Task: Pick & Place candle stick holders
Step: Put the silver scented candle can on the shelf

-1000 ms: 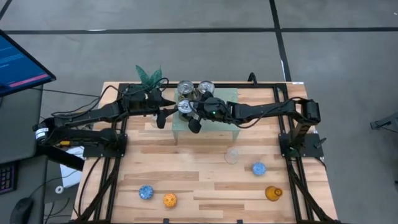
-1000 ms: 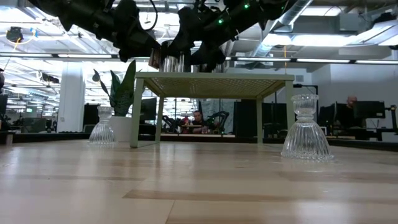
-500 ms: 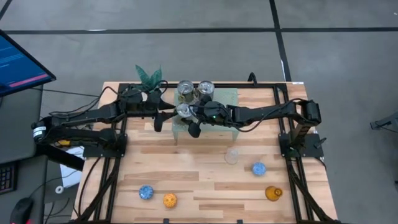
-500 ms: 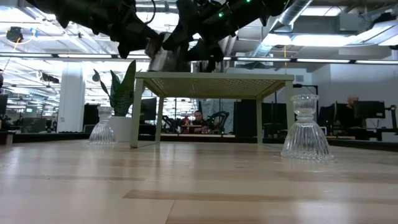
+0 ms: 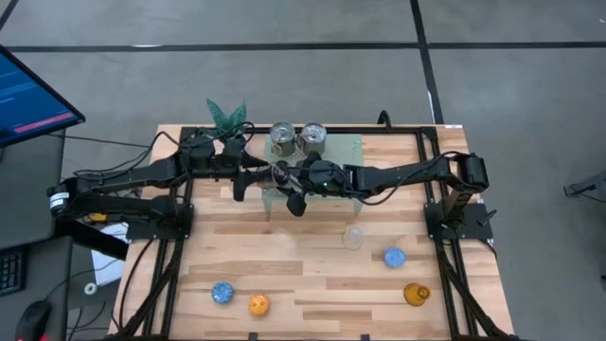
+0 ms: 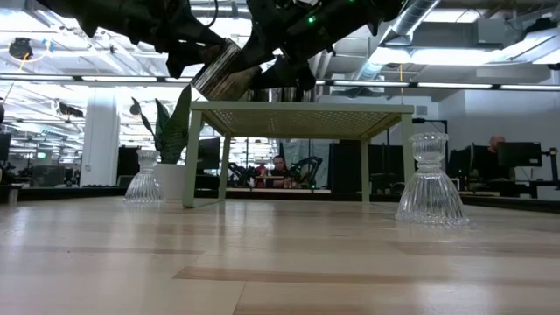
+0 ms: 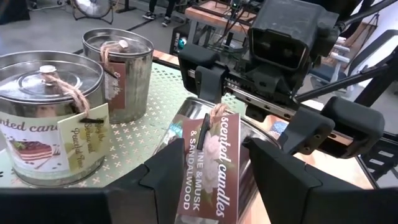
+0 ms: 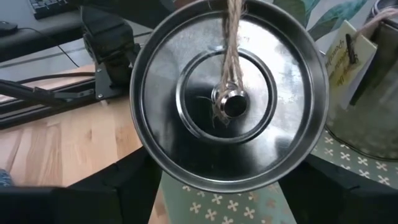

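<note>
A silver metal tin holder (image 5: 280, 172) with a twine-tied brown label hangs tilted above the left end of the pale green perforated stand (image 5: 346, 152). It also shows in the low view (image 6: 223, 74). My right gripper (image 5: 292, 182) comes from the table's right and is shut on it. My left gripper (image 7: 214, 186) comes from the left and is open; its fingers stand on either side of the tin's lower part, and I cannot tell whether they touch it. Two more silver tins (image 5: 282, 135) (image 5: 312, 136) stand upright on the stand's far side. My right gripper pinches the tin's round side wall (image 8: 146, 155) between its two fingers, one on each side just below the lid rim. The lid (image 8: 227, 93) faces the wrist. The tin is lifted off the stand and tilted, its bottom (image 6: 199, 87) toward the table's left.
A clear glass holder (image 5: 353, 237) stands mid-table; another (image 6: 144, 185) stands left of the stand. Blue holders (image 5: 393, 256) (image 5: 222, 293), an orange one (image 5: 258, 304) and an amber one (image 5: 415, 295) stand near the front edge. A green plant (image 5: 225, 118) stands at the far left.
My right gripper has lifted the silver tin from upright on the stand, carried it toward the table's left and tipped it, bottom toward my left gripper. The tin now lies between my left gripper's fingers.
</note>
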{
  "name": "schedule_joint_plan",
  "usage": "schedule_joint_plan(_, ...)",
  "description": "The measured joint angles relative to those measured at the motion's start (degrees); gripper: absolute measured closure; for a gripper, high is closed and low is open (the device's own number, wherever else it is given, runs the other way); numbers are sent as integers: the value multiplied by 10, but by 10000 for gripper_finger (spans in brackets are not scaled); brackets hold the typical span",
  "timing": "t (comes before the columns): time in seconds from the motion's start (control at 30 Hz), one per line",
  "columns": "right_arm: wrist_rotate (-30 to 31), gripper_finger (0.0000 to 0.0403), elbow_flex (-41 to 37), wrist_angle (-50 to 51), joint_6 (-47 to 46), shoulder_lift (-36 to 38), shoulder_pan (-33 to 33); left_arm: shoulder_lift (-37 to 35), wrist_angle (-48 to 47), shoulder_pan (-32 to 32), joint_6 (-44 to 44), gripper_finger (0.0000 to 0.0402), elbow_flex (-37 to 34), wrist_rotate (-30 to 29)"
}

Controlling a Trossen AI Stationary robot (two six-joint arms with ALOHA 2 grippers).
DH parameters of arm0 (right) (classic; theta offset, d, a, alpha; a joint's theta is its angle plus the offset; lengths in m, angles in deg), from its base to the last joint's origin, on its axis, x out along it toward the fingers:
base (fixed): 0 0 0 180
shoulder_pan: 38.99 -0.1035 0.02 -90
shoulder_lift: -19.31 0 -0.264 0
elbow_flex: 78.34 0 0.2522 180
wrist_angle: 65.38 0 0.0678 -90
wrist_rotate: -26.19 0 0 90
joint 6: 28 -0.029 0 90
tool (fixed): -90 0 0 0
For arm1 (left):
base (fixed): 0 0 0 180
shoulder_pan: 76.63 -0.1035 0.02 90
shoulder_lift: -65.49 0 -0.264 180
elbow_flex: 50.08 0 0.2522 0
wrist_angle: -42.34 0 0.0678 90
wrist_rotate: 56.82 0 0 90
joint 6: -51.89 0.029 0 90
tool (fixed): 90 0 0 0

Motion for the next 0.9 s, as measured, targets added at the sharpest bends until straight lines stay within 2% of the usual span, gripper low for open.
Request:
schedule_joint_plan(0.5, 4, 116, 9, 33, 16, 26, 2, 0, -22, 0, 1, 220, -3, -1)
schedule_joint_plan(0.9, 3, 25, 13, 13, 16, 27, 5, 4, -21, 1, -17, 220, -24, 4)
